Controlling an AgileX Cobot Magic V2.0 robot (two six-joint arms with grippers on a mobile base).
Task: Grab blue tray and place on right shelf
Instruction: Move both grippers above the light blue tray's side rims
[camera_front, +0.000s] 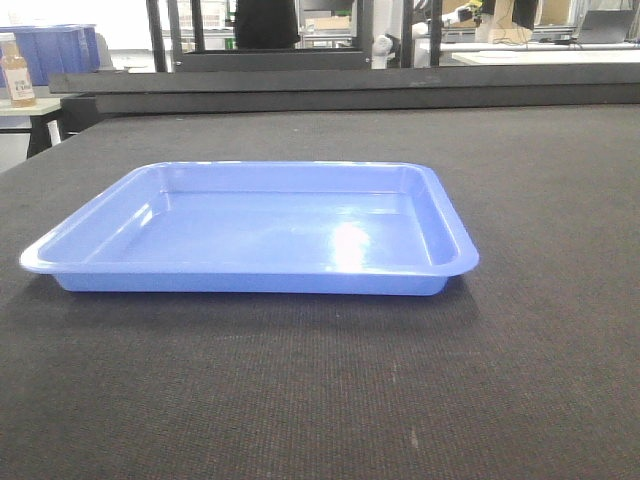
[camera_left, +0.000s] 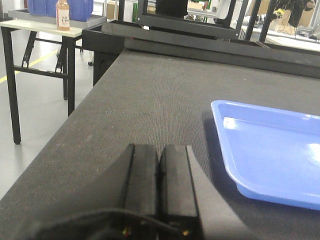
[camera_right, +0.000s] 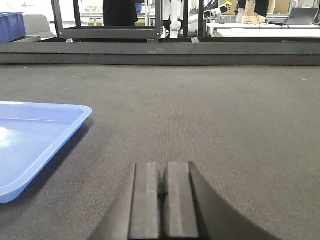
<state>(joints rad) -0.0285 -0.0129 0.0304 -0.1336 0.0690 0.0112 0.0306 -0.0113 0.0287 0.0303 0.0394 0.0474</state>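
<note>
The blue tray (camera_front: 250, 225) lies flat and empty on the dark fabric bench (camera_front: 520, 390), a little toward 9 o'clock of centre in the front view, with one long side facing the camera. The left end effector (camera_left: 159, 150) is clenched on nothing, its two pads pressed together, low over the bench. The tray's near corner lies at about 2 o'clock from it, apart. The right end effector (camera_right: 161, 167) is likewise closed and empty, with the tray's other end at about 9 o'clock, also apart. No steel shelf can be made out in any view.

The tray looks light and fairly stiff, though thin plastic like this may flex if it is lifted by one corner. Its glossy skin is likely slippery, so the flared rim seems the best place to pinch, one pad under the lip and one inside the sloping wall. A hold at the middle of each short side should keep it level.

A bottle (camera_front: 17, 75) and dark blue bins (camera_front: 60, 50) stand far off at 10 o'clock.
</note>
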